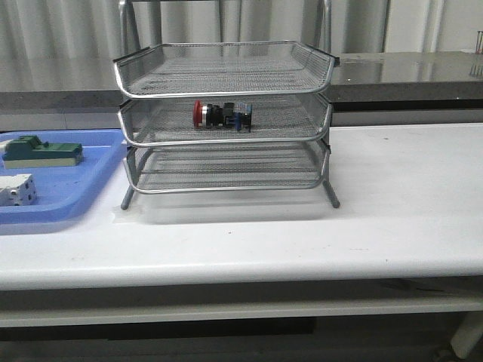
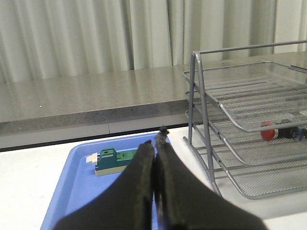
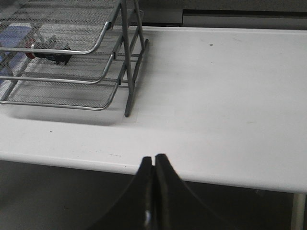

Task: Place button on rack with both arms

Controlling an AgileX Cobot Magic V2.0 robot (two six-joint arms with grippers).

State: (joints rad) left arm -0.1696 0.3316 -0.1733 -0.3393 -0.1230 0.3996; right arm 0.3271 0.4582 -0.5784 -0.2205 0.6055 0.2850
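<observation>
The button, red head to the left, lies on its side in the middle tier of the silver wire rack at the table's centre. It also shows in the left wrist view and in the right wrist view. Neither gripper appears in the front view. My left gripper is shut and empty, above the blue tray, left of the rack. My right gripper is shut and empty, over the table's front edge, right of the rack.
A flat blue tray lies left of the rack, holding a green block and a white block. The green block also shows in the left wrist view. A grey counter runs behind the white table.
</observation>
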